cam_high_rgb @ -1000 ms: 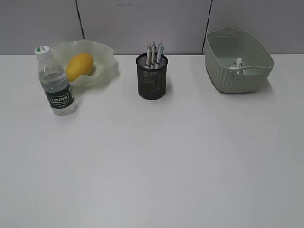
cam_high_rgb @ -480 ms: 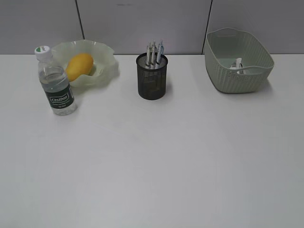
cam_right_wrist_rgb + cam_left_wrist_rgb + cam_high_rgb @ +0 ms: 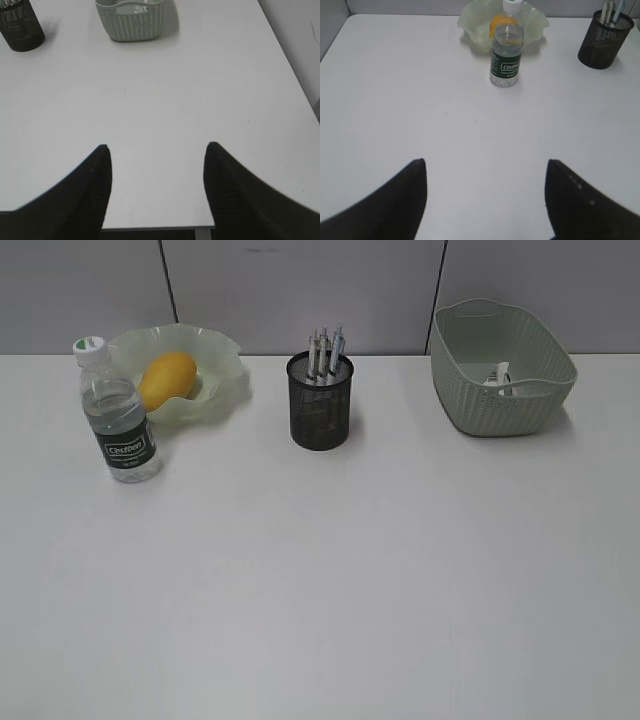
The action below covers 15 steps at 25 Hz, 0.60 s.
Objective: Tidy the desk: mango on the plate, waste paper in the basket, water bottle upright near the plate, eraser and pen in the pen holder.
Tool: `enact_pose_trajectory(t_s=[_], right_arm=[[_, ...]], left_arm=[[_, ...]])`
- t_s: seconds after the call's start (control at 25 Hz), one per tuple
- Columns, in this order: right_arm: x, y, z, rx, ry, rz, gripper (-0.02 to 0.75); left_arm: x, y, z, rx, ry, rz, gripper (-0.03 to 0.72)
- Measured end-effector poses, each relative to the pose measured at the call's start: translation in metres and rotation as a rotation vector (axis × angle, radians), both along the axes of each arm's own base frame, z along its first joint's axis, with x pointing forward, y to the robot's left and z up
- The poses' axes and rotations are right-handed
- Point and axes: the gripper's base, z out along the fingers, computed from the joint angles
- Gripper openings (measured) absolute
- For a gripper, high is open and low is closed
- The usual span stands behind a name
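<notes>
While both grippers (image 3: 485, 172) (image 3: 157, 157) are being held wide apart, gripping nothing, the mango (image 3: 166, 380) is being cradled in the far-left plate (image 3: 225, 365).

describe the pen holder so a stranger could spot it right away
On the white desk, look along the back edge, midway between the wavy green plate and the sage-green basket. The pen holder is the black wire-mesh cup, the only dark container, with pens sticking out.
</notes>
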Motion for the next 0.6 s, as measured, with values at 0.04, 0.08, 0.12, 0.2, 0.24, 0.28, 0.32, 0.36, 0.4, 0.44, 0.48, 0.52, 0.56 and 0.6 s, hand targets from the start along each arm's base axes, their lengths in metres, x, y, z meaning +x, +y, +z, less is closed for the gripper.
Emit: enact_pose_trajectory(t_s=[0.04, 0.08, 0.12, 0.2, 0.24, 0.28, 0.32, 0.36, 0.4, 0.44, 0.48, 0.52, 0.56, 0.6], right_arm=[[0.0000, 0.0000, 0.0000, 0.000, 0.000, 0.000, 0.468], [0.0000, 0.0000, 0.0000, 0.000, 0.000, 0.000, 0.468], [0.0000, 0.0000, 0.0000, 0.000, 0.000, 0.000, 0.468], [0.0000, 0.0000, 0.0000, 0.000, 0.000, 0.000, 0.468], [0.0000, 0.0000, 0.0000, 0.000, 0.000, 0.000, 0.468], [0.0000, 0.0000, 0.0000, 0.000, 0.000, 0.000, 0.468], [0.0000, 0.0000, 0.0000, 0.000, 0.000, 0.000, 0.468], [0.0000, 0.0000, 0.0000, 0.000, 0.000, 0.000, 0.468], [0.0000, 0.0000, 0.0000, 0.000, 0.000, 0.000, 0.468], [0.0000, 0.0000, 0.0000, 0.000, 0.000, 0.000, 0.468], [0.0000, 0.0000, 0.0000, 0.000, 0.000, 0.000, 0.468], [0.0000, 0.0000, 0.0000, 0.000, 0.000, 0.000, 0.468], [0.0000, 0.0000, 0.0000, 0.000, 0.000, 0.000, 0.468], [0.0000, 0.0000, 0.0000, 0.000, 0.000, 0.000, 0.468]], left_arm=[[0.0000, 0.0000, 0.0000, 0.000, 0.000, 0.000, 0.559], [0.0000, 0.0000, 0.0000, 0.000, 0.000, 0.000, 0.559], [0.0000, 0.0000, 0.0000, 0.000, 0.000, 0.000, 0.559], [0.0000, 0.0000, 0.0000, 0.000, 0.000, 0.000, 0.559], [0.0000, 0.0000, 0.0000, 0.000, 0.000, 0.000, 0.559], [0.0000, 0.0000, 0.0000, 0.000, 0.000, 0.000, 0.559], [0.0000, 0.0000, 0.0000, 0.000, 0.000, 0.000, 0.559], [0.0000, 0.0000, 0.0000, 0.000, 0.000, 0.000, 0.559], [0.0000, 0.0000, 0.0000, 0.000, 0.000, 0.001, 0.559], [0.0000, 0.0000, 0.0000, 0.000, 0.000, 0.001, 0.559], [0.0000, 0.0000, 0.0000, 0.000, 0.000, 0.001, 0.559], [0.0000, 0.0000, 0.0000, 0.000, 0.000, 0.001, 0.559], [0.0000, 0.0000, 0.0000, 0.000, 0.000, 0.001, 0.559], [0.0000, 0.0000, 0.0000, 0.000, 0.000, 0.001, 0.559]])
